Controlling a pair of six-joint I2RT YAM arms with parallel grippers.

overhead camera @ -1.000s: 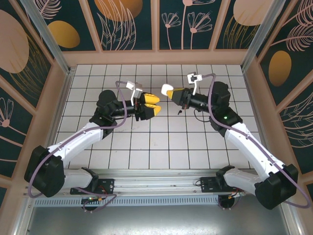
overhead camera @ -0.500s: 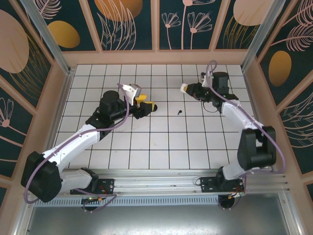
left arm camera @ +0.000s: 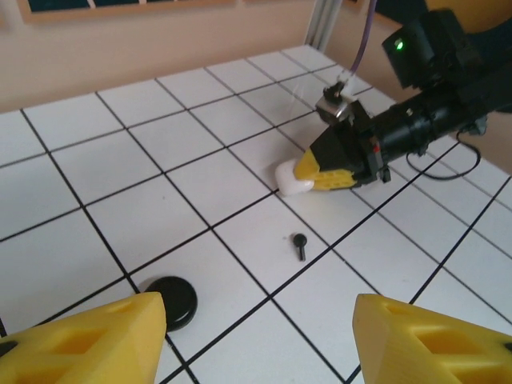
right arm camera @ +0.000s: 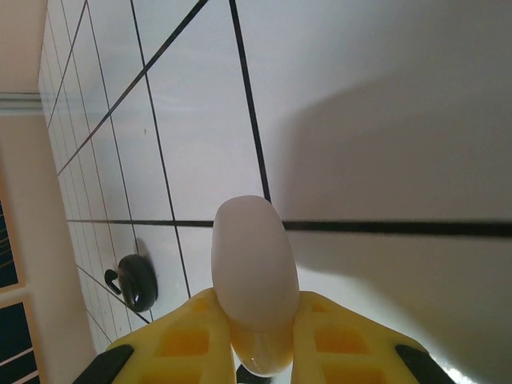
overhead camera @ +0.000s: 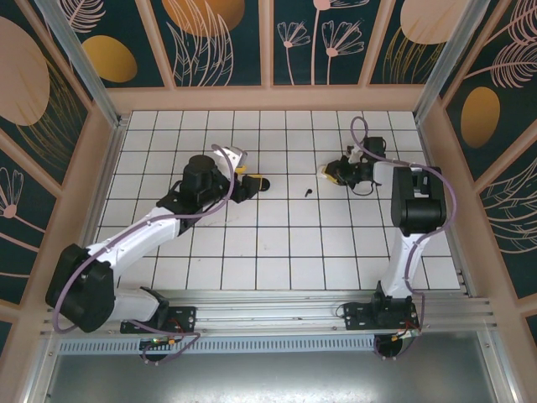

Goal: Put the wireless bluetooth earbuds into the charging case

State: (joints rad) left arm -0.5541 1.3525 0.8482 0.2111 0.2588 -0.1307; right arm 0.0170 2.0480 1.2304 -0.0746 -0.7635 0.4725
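Note:
My right gripper [right arm camera: 256,310] is shut on a white rounded charging case [right arm camera: 254,264], whose end sticks out past the fingertips. It is held low at the tiles, right of centre [overhead camera: 329,174]. One tiny black stemmed earbud [left arm camera: 300,244] lies alone on a tile between the two grippers [overhead camera: 308,192]. A round black case [left arm camera: 170,300] lies shut on the floor by my left fingertip. My left gripper [left arm camera: 258,320] is open with nothing between its yellow fingers [left arm camera: 96,340], and it faces the earbud and the right gripper [left arm camera: 340,164].
The floor is white tile with dark grout lines, ringed by a low wooden wall [overhead camera: 268,99]. Metal posts [overhead camera: 445,59] stand at the back corners. The right arm's black cable [left arm camera: 460,164] trails on the tiles behind its gripper.
The grippers were raised and nearly touching at the centre a second ago. The right one has swung right and down with the white case; the left has drawn back and lowered.

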